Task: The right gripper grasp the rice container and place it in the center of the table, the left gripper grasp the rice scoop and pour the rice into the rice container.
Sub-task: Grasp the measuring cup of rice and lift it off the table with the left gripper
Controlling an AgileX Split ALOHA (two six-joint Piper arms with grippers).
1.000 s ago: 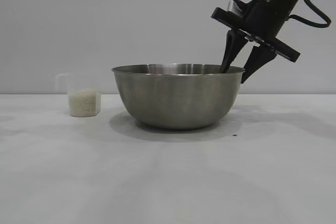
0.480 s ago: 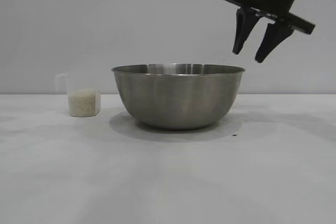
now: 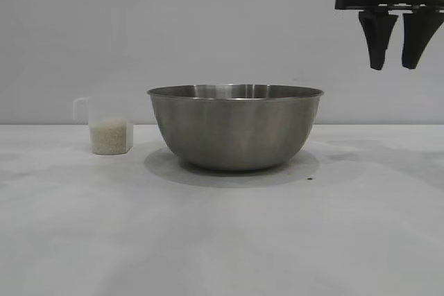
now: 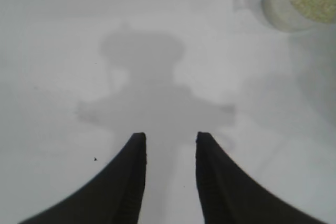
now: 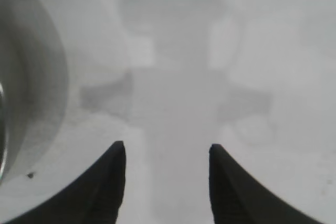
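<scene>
Steel is being shown at mid-table: the rice container (image 3: pixel 236 128), a big round bowl, is standing upright on the table (image 3: pixel 222 240), and its inside cannot be seen from the level exterior view. Clear plastic is being shown beside it, on the left arm's side and apart from it: the rice scoop (image 3: pixel 104 126), upright, roughly half filled with rice (image 3: pixel 111 135), its handle turned away from the bowl.

The coming pickup is judged to turn on the scoop's place ahead and off to one side of the left gripper (image 4: pixel 169 179), whose fingers are being held apart over bare table with nothing between them. That gripper is judged the nearer one to the scoop.

The right gripper (image 3: pixel 392 43) is being held high off to the right of the bowl, pointing down, fingers parted and empty.
</scene>
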